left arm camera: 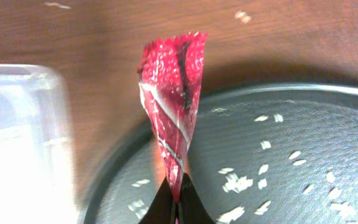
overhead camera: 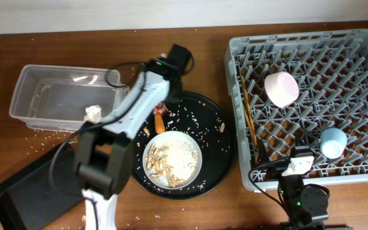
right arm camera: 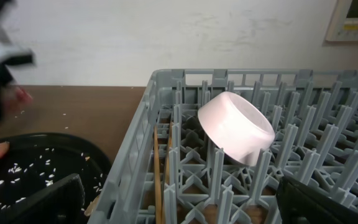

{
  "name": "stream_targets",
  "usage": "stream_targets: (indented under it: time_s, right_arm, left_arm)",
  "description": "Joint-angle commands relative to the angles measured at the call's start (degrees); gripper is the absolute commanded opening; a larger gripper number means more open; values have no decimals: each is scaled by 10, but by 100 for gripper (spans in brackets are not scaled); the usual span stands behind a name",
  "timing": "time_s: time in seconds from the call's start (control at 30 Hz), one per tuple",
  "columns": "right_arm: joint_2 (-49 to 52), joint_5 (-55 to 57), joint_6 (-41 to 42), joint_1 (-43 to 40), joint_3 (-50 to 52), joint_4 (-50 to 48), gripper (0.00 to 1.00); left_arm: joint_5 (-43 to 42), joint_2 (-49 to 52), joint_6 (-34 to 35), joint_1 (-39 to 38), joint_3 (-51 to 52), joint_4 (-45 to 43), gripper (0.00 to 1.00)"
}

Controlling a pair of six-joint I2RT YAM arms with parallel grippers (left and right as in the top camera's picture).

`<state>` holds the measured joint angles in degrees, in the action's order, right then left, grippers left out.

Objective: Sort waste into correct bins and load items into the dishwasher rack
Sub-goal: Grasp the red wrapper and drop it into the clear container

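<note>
Clamped on one thin end of the crumpled red-and-white wrapper [left arm camera: 171, 106], the left gripper [left arm camera: 176, 210] has its jaws closed to a pinch, so the foil fans out loose beyond the fingertips; a hold that narrow suits a light scrap but could let it slip if swung fast. It hangs over the far rim of the round black tray [left arm camera: 278, 155], with the clear tub [left arm camera: 17, 137] just beside it, which suggests the wrapper is bound for that bin and needs only a short carry sideways. A pale crumpled scrap [overhead camera: 93, 114] lies in the tub. On the round tray the carrot piece [overhead camera: 160, 125] lies near the held wrapper, and the plate [overhead camera: 173, 160] sits heaped with rice and scraps, loose grains scattered around it, so the food waste looks unsorted. The flat black tray [overhead camera: 30, 185] lies at the table's near left. The right gripper [right arm camera: 179, 186] rests with fingers spread wide and holding nothing at the near edge of the dishwasher rack [overhead camera: 356, 70], where the white bowl [overhead camera: 281, 88], blue cup [overhead camera: 333, 142] and chopsticks [overhead camera: 248, 108] are loaded.
</note>
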<state>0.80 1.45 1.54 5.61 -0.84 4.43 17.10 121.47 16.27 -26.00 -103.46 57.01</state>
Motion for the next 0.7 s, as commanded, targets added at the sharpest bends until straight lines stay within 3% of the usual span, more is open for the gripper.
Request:
stream_targets:
  time_s: [0.0, 0.1, 0.3, 0.33, 0.4, 0.47, 0.67]
  right_arm:
    - [-4, -1, 6, -4, 5, 1, 98]
    - [-4, -1, 6, -4, 5, 1, 98]
    - [-4, -1, 6, -4, 5, 1, 98]
    - [-4, -1, 6, -4, 5, 1, 98]
    - [-4, -1, 6, -4, 5, 1, 99]
    - [-4, -1, 6, -4, 5, 1, 98]
    - [-4, -1, 6, -4, 5, 1, 98]
  left_arm:
    - [87, -85, 21, 71, -28, 19, 0]
    - [70, -82, 101, 144, -19, 38, 0]
    - [37, -49, 136, 233, 32, 2, 2]
    - [25, -47, 115, 240, 32, -8, 27]
    - [-35, -50, 47, 242, 21, -7, 45]
    - [-71, -60, 33, 230, 1, 25, 48]
    - [-68, -79, 33, 131, 5, 85, 48]
